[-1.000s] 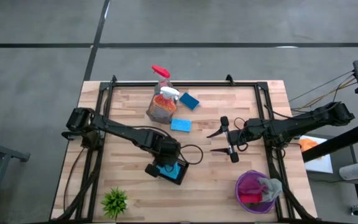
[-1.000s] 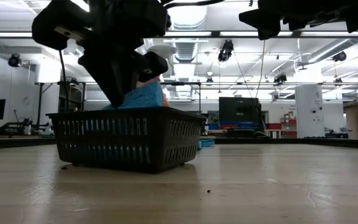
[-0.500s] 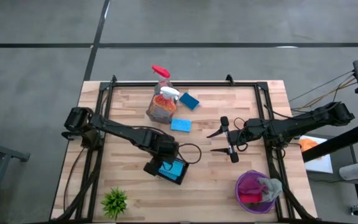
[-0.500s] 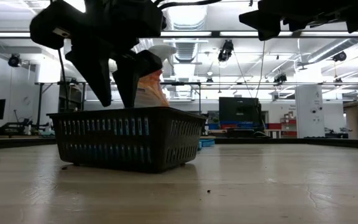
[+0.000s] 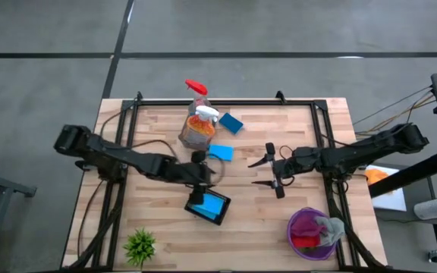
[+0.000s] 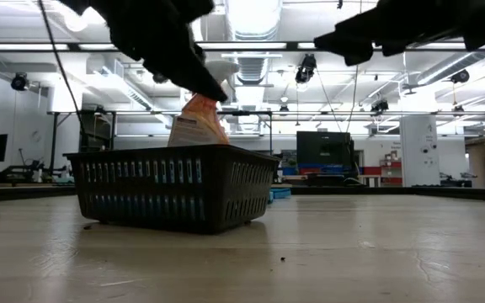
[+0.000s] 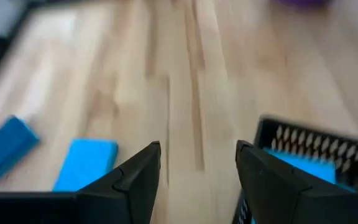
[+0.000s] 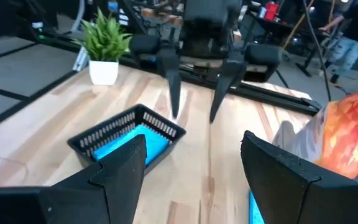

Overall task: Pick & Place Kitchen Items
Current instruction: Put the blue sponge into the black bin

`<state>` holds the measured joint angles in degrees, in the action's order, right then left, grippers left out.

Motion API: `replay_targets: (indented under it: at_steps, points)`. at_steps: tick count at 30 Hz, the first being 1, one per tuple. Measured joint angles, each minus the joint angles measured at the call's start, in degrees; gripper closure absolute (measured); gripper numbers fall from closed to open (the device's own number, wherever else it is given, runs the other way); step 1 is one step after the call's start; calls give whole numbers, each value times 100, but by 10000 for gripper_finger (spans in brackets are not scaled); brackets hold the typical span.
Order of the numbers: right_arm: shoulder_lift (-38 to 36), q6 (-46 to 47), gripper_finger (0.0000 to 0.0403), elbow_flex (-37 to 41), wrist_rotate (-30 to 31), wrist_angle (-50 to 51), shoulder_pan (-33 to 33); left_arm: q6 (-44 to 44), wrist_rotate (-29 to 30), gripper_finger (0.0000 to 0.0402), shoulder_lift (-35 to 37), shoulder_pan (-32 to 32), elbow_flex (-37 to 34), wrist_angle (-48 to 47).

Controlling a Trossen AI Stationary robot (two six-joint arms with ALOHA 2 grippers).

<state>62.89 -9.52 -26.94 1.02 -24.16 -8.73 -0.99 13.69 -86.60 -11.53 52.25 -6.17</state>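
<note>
At the left front corner of the table (image 5: 158, 121) we see the small green plant (image 5: 139, 244). Further right, our left gripper (image 5: 201, 168) hangs with its fingers (image 7: 143, 177) spread and nothing between them, just above the back edge of the black basket (image 5: 208, 205). A blue sponge (image 5: 213, 203) lies flat inside that basket, just in front of and below the fingertips, apart from them. Behind the gripper a second blue sponge (image 5: 220, 152) lies on the wood, with a third (image 5: 231, 122) further back. Next to those stand the orange spray bottle (image 5: 198, 129) with a white trigger and the clear bottle (image 5: 196, 90) with a red trigger, close together near the table's back edge. To the right, our right gripper (image 5: 261, 172) hovers over bare wood at mid-table, fingers wide apart and empty, pointed toward the basket. At the right front sits the purple bowl (image 5: 303, 224) holding the cloths (image 5: 326, 227).
</note>
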Motion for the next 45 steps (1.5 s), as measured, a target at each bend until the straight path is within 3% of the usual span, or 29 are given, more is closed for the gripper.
replay_targets:
  at_steps: [4, 7, 16, 22, 29, 34, 45]
  points:
    - [372, -79, 149, -44, 157, -247, 62, 17, 23, 192, 760, 26, -1135, 1823]
    - [751, -79, 149, -276, 223, -160, 230, 17, 282, 192, 1343, 22, -1779, 2598]
    - [2420, -138, 149, -1609, 205, 926, 1027, -179, 920, 192, 2566, 31, -2815, 2948]
    - [3426, -140, 149, -2393, 170, 1843, 1518, -200, 1030, 192, 2842, 37, -3082, 3106]
    - [4206, -140, 149, -2916, 150, 2355, 1646, -203, 1169, 192, 2869, 59, -3207, 3128]
    - [4557, -140, 149, -3208, 166, 2735, 1646, -199, 1185, 192, 2880, 61, -3203, 3124]
    - [4853, -127, 157, -3423, 964, 2979, 1628, -197, 1185, 192, 2876, 63, -3200, 3127]
